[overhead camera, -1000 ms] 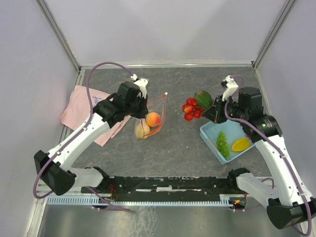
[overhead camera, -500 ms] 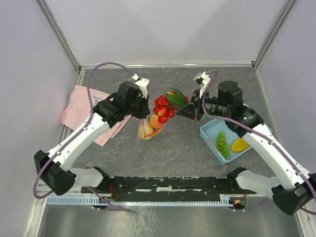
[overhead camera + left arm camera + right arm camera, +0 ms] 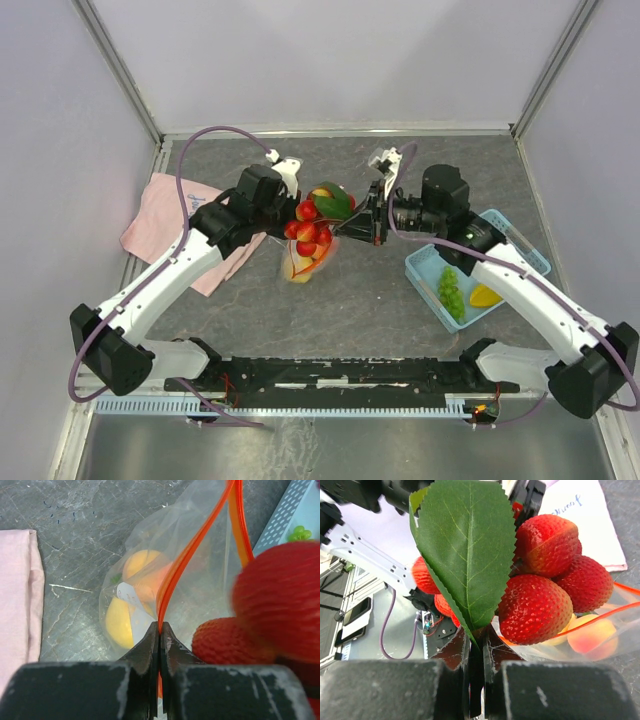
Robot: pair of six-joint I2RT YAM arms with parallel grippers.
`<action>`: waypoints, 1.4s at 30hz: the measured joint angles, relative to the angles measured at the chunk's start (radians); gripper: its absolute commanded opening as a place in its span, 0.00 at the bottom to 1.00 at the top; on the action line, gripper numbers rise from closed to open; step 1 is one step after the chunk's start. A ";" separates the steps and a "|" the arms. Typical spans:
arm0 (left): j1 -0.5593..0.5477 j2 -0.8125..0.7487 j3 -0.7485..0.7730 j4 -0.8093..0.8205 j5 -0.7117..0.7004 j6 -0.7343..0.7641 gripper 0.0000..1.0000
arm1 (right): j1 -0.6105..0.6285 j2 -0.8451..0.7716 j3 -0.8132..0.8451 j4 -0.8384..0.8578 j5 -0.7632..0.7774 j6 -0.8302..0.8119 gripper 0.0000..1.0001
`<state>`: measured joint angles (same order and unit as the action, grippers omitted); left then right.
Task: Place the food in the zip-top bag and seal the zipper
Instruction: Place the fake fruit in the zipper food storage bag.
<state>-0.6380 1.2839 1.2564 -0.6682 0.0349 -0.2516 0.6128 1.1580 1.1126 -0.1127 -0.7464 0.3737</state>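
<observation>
1. cloth (image 3: 160, 215) lies far left.
2. left gripper (image 3: 160, 630) fingers press together on the zipper (image 3: 186, 562); the bag (image 3: 298, 265) hangs open, orange fruits (image 3: 137, 565) inside.
3. red bunch (image 3: 540, 580) crowds the bag's mouth, its leaf pinched by right gripper (image 3: 476, 647).
4. basket (image 3: 422, 268) holds green grapes (image 3: 451, 290).

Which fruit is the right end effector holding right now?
The red bunch, gripped by its green leaf at the mouth of the bag. The orange-yellow ones sit inside it; green grapes and a yellow piece lie in the blue basket.
</observation>
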 measured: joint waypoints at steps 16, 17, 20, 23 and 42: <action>0.018 -0.031 -0.020 0.035 0.017 0.000 0.03 | 0.002 0.090 -0.108 -0.034 0.106 -0.109 0.02; 0.020 -0.031 -0.020 0.035 0.018 0.000 0.03 | 0.002 0.089 -0.108 -0.048 0.122 -0.121 0.02; 0.023 -0.033 -0.020 0.035 0.019 0.000 0.03 | 0.002 0.083 -0.108 -0.105 0.165 -0.156 0.01; 0.026 -0.036 -0.020 0.035 0.018 0.000 0.03 | 0.002 0.082 -0.107 -0.160 0.215 -0.183 0.02; 0.026 -0.030 -0.020 0.034 0.077 0.000 0.03 | 0.117 0.180 0.030 -0.323 0.338 -0.246 0.02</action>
<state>-0.6117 1.2541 1.2366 -0.6338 0.1123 -0.2520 0.7296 1.3380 1.1423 -0.4362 -0.4084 0.1272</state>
